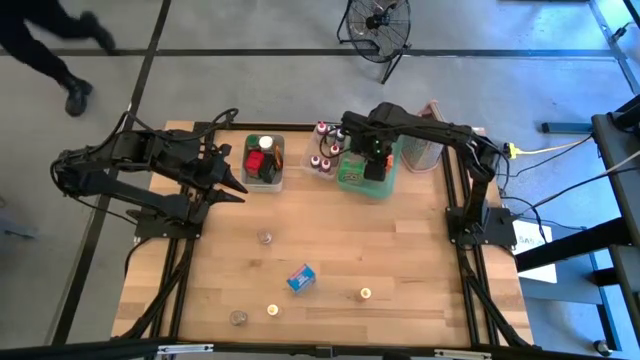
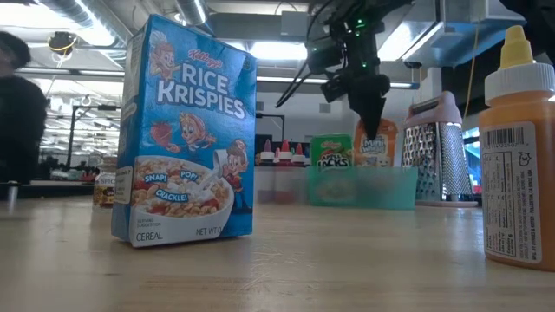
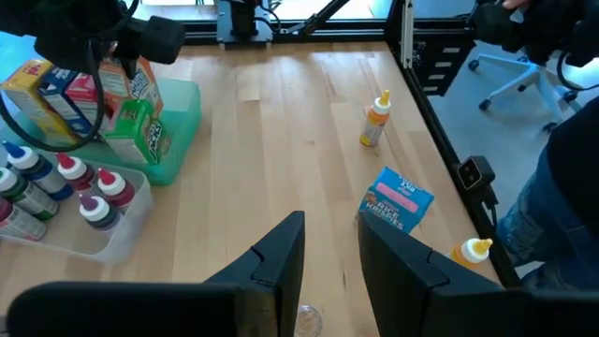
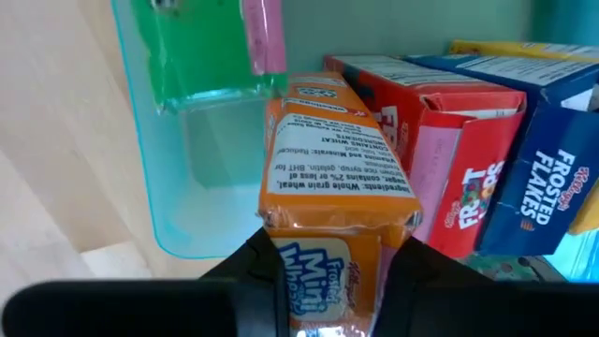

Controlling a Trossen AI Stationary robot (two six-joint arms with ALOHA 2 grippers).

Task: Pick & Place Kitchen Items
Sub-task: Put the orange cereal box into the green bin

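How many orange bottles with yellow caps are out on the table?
2. One bottle stands right of the blue cereal box, the other left of it, nearer the front edge. Bins may hide more.

- Orange Mini-Wheats box (image 4: 337,178), pinched upright between two dark fingers, inside the green tray beside red and blue boxes.
- Blue Rice Krispies box (image 1: 301,277), standing mid-bench.
- Orange squeeze bottle (image 3: 376,120), upright nearby.
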